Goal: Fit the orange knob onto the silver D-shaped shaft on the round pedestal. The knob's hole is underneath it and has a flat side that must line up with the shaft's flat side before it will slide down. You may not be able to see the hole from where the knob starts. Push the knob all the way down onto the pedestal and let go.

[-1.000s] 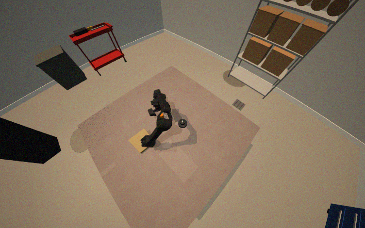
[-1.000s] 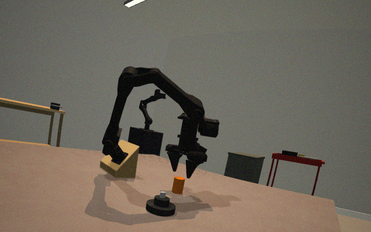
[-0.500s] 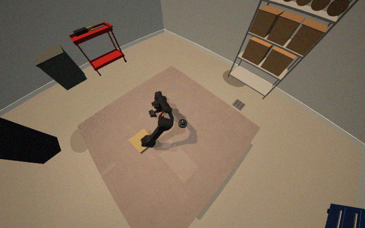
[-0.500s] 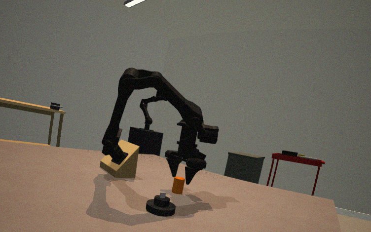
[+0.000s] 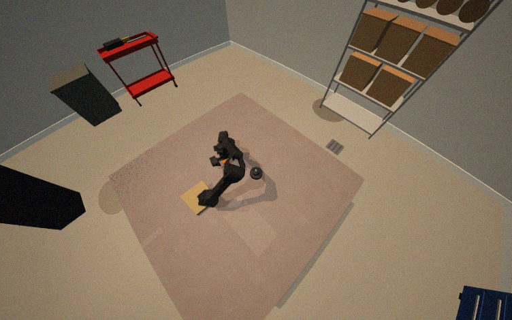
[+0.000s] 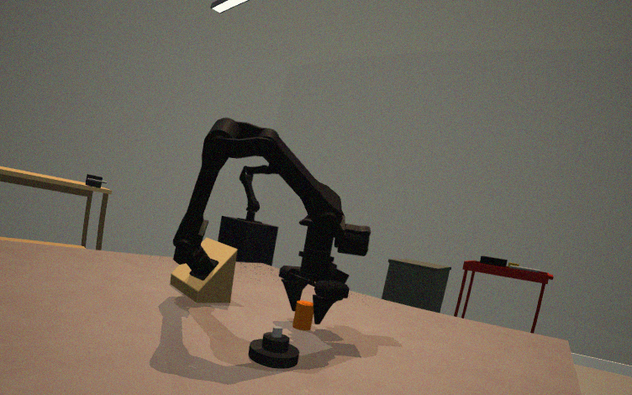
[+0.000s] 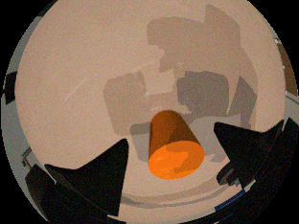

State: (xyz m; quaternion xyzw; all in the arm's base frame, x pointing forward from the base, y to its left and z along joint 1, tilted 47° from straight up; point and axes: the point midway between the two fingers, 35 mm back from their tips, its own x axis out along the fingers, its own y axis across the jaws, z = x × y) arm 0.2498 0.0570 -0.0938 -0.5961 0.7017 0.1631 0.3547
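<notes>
Plainly, my open claw [image 5: 225, 158] [image 6: 305, 316] [image 7: 172, 135] grips nothing, its fingers around the upright orange knob [image 5: 225, 161] [image 6: 302, 316] [image 7: 175, 160], long axis vertical and plain end up, on the table [image 5: 289, 171] [image 6: 63, 294] [image 7: 72, 62], nearest the top view's uppermost corner.

The bench [image 5: 310, 198] [image 6: 63, 313] [image 7: 72, 62] carries one arm [image 5: 234, 173] [image 6: 306, 179], one wedge [image 5: 194, 197] [image 6: 221, 281], one knob [image 5: 225, 161] [image 6: 302, 315] [image 7: 176, 160] and one pedestal [image 5: 255, 176] [image 6: 273, 357] with one shaft [image 5: 255, 171] [image 6: 277, 331]. Beyond its edges in the top view stand one red cart [image 5: 150, 84], past the upper-left edge, and one rack [image 5: 353, 113], past the upper-right, holding five boxes [image 5: 400, 39] and four round-ended things [image 5: 474, 10].
</notes>
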